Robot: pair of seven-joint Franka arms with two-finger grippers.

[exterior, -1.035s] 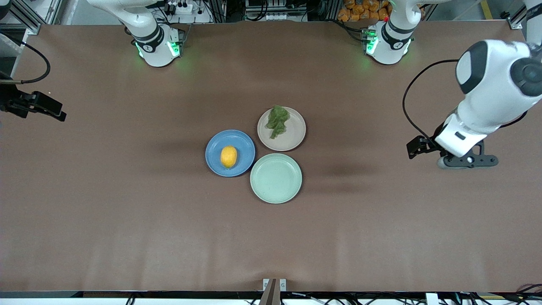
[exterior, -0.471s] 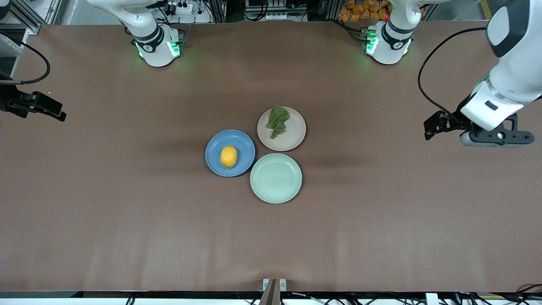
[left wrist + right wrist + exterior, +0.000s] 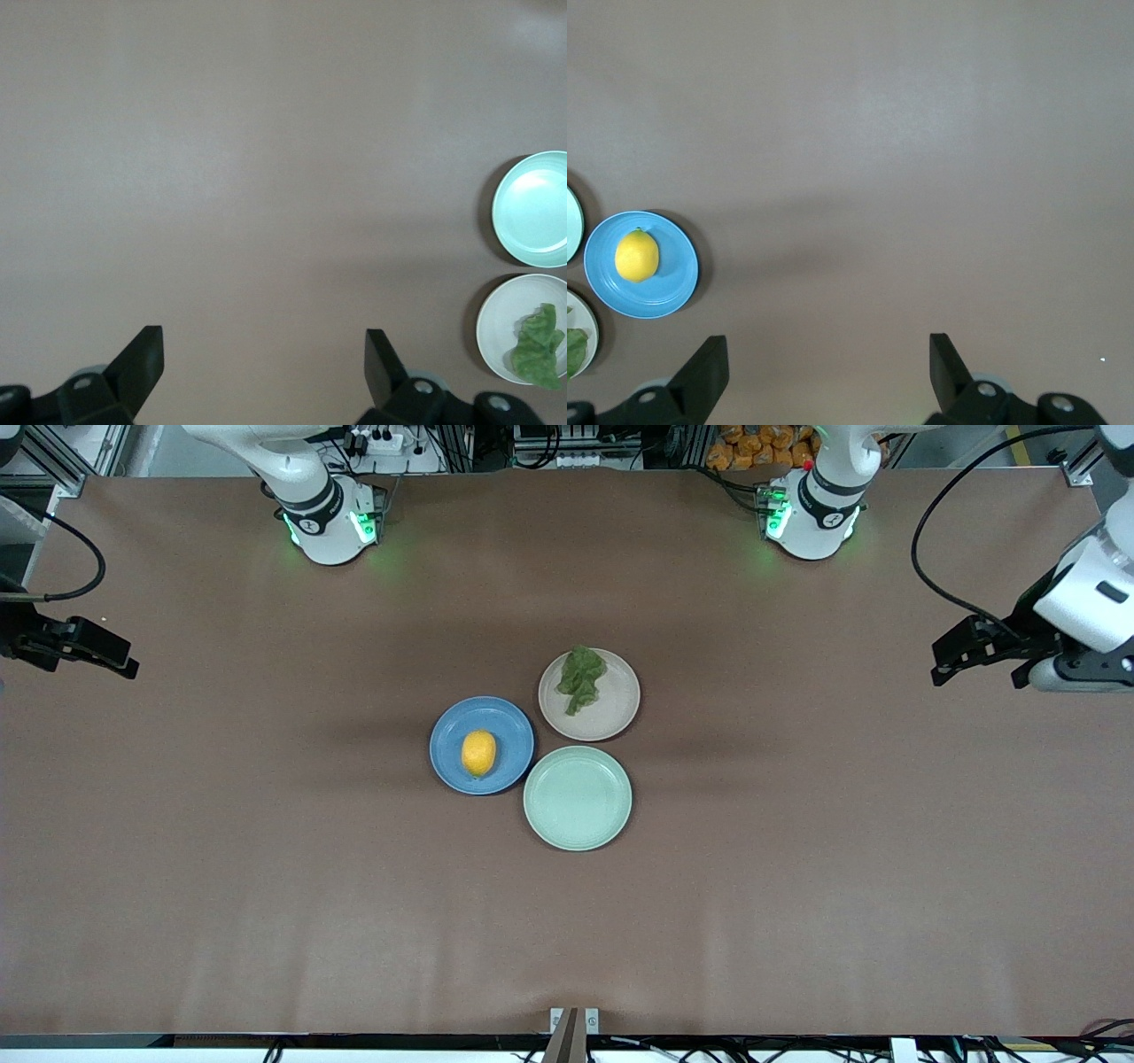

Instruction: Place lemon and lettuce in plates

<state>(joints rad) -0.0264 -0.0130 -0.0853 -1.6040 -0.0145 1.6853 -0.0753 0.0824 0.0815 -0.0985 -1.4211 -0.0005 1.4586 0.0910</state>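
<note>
lemon [image 3: 478, 753] and lettuce [image 3: 580, 676] look plated; left gripper [image 3: 263, 359] and right gripper [image 3: 828, 363] both gape wide, empty, over bare table; just park clear

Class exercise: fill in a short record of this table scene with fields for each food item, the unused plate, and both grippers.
lemon: on blue plate
lettuce: on beige plate
mint-green plate: bare, nearest the front camera
left gripper: open, over bare table at the left arm's end
right gripper: open, over bare table at the right arm's end
</note>
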